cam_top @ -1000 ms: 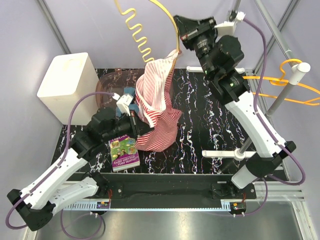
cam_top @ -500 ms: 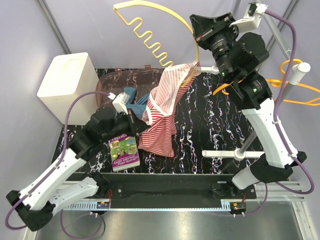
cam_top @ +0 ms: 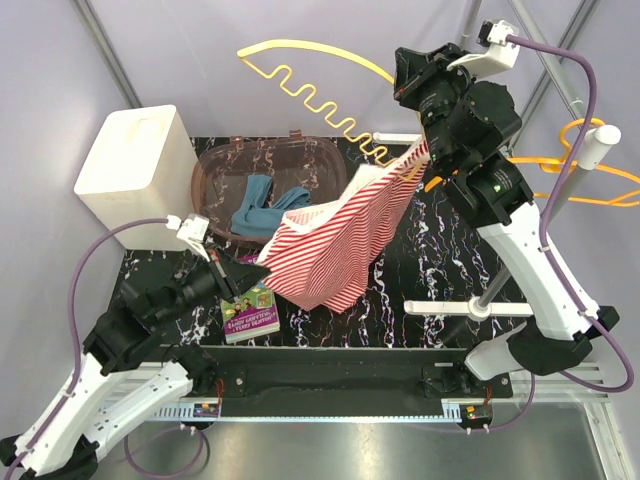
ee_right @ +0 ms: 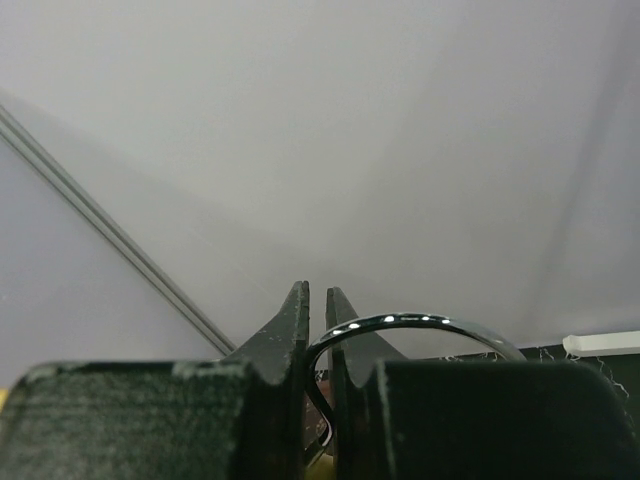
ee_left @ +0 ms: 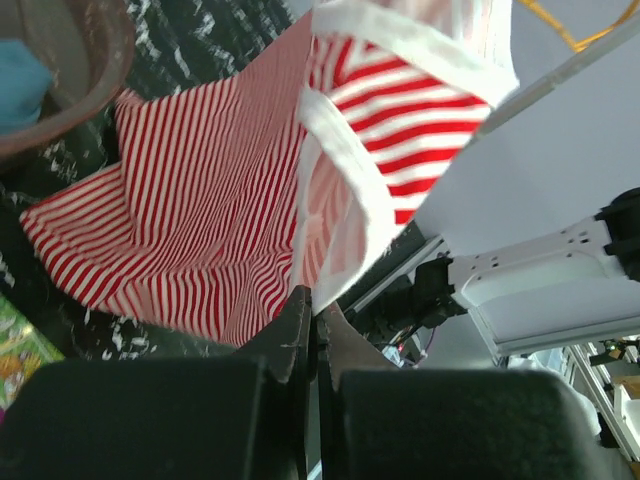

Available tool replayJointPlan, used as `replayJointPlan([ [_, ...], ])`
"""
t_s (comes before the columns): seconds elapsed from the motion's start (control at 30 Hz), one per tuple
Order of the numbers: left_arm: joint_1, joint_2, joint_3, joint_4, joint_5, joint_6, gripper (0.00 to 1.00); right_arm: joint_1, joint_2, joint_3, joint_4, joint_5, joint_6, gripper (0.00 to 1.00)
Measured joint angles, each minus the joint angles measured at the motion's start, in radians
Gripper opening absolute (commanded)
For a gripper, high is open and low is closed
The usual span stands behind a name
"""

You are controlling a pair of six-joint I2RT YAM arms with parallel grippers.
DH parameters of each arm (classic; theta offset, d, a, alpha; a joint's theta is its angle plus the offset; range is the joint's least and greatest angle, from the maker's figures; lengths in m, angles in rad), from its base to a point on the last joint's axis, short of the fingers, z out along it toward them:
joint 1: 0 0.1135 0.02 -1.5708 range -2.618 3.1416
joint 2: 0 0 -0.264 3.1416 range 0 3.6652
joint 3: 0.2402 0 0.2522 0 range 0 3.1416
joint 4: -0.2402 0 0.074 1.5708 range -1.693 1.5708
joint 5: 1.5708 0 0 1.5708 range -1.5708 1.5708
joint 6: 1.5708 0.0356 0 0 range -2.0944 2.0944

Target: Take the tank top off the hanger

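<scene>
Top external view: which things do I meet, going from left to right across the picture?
White box → children's book → red-striped tank top → orange hanger. Left out, because they overlap the others: the basket and the yellow hanger.

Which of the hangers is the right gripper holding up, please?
The yellow hanger with the wavy bar; the orange hangers hang on the rack at the right.
</scene>
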Motion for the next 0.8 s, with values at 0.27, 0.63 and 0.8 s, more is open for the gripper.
replayJointPlan([
  [0.27,0.000,0.019,-0.041,-0.059,-0.013,-0.029,0.00,0.000,0.003,0.086,-0.100,0.059,0.065,0.00],
  [0.63,0.001,0.271,-0.027,0.164,0.123,-0.050,0.00,-0.008,0.014,0.189,-0.206,-0.005,0.518,0.00],
  [0.8,0.017,0.515,0.137,0.155,0.138,0.008,0.00,-0.008,0.116,0.323,-0.243,-0.080,0.582,0.00],
])
